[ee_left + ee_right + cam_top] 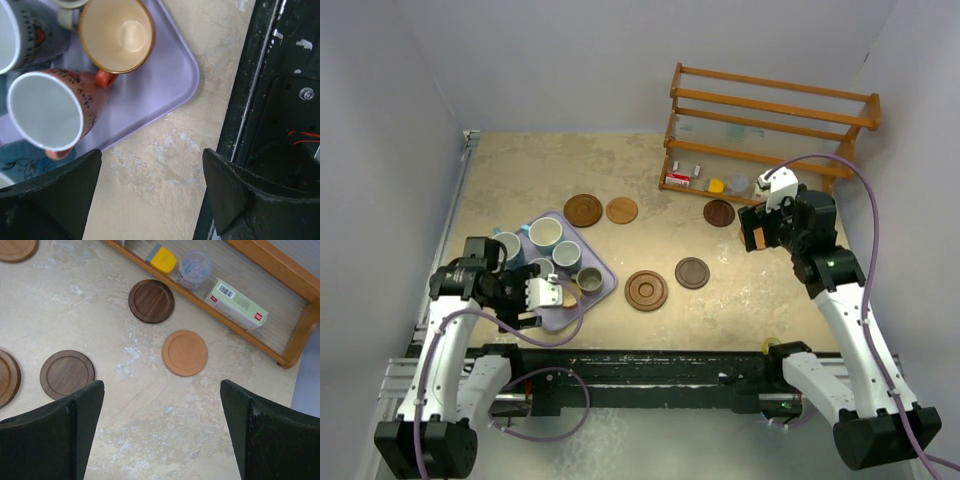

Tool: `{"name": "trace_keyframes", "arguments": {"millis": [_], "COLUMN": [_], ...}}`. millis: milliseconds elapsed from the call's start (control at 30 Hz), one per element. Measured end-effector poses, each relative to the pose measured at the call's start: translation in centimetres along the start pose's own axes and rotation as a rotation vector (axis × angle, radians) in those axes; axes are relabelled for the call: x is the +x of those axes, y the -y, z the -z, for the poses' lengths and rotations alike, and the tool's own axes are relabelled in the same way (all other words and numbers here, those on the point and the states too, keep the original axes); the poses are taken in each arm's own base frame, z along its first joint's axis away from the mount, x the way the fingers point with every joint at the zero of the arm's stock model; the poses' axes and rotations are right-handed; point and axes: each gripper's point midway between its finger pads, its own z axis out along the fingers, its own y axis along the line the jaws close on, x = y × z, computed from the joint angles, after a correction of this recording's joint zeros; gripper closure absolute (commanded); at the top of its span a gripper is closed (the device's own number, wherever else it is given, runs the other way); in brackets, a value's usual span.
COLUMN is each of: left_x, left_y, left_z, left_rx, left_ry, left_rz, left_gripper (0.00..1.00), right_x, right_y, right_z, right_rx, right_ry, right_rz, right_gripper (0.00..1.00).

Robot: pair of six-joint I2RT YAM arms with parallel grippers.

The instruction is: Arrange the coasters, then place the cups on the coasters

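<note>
Several cups stand on the lavender tray (604,290). In the left wrist view a copper-orange cup (117,35) and a pink cup (47,110) sit at the tray's near corner, with a grey cup (22,35) at the left edge. My left gripper (152,165) hovers open over bare table just off that corner, holding nothing. Wooden coasters lie spread on the table: two (584,210) (622,210) at the back, two (646,290) (692,273) in the middle, a dark one (151,301) by the rack and a light one (184,352). My right gripper (161,395) hangs open just short of the light coaster.
A wooden rack (770,130) stands at the back right, with a yellow item (164,260), a clear small cup (194,267) and a small box (239,304) on its lowest shelf. The black rail (280,120) of the arm bases runs right beside the left gripper. Grey walls enclose the table.
</note>
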Motion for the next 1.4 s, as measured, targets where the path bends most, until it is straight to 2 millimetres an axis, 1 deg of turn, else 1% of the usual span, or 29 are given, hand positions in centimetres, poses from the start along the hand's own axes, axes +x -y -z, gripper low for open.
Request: {"name": "trace_keyframes", "arguments": {"millis": [67, 233, 300, 467, 700, 833, 1000, 1200, 1267, 1400], "left_x": [0.3, 1.0, 1.3, 2.1, 2.7, 3.6, 4.9, 5.6, 5.8, 6.1], "left_y": [0.1, 1.0, 0.9, 0.2, 0.5, 0.8, 1.0, 0.1, -0.1, -0.2], "left_z": [-0.6, -3.0, -3.8, -5.3, -7.4, -8.3, -8.9, -8.9, -8.8, -8.6], "left_rx": [0.036, 0.146, 0.169, 0.181, 0.216, 0.235, 0.26, 0.245, 0.251, 0.268], "left_ry": [-0.018, -0.092, -0.116, -0.154, -0.182, -0.206, -0.251, -0.294, -0.31, -0.33], "left_rz": [-0.03, -0.155, -0.178, -0.203, -0.254, -0.269, -0.303, -0.371, -0.409, -0.476], "left_gripper": [0.25, 0.29, 0.31, 0.38, 0.49, 0.57, 0.69, 0.88, 0.91, 0.94], "right_x": [0.2, 0.5, 0.6, 0.7, 1.1, 1.3, 1.3, 1.3, 1.3, 1.4], "right_y": [0.0, 0.1, 0.2, 0.3, 0.2, 0.2, 0.2, 0.2, 0.2, 0.2], "right_z": [-0.2, -0.6, -0.6, -0.7, -1.1, -1.4, -1.4, -1.4, -1.4, -1.5], "right_rx": [0.0, 0.001, 0.01, 0.012, 0.007, 0.004, 0.003, 0.003, 0.002, 0.002], "right_ry": [-0.009, -0.025, -0.03, -0.035, -0.054, -0.065, -0.067, -0.067, -0.067, -0.069], "right_rz": [0.001, 0.003, 0.007, 0.014, 0.02, 0.022, 0.023, 0.025, 0.025, 0.025], "right_gripper": [0.0, 0.0, 0.0, 0.0, 0.0, 0.0, 0.0, 0.0, 0.0, 0.0]}}
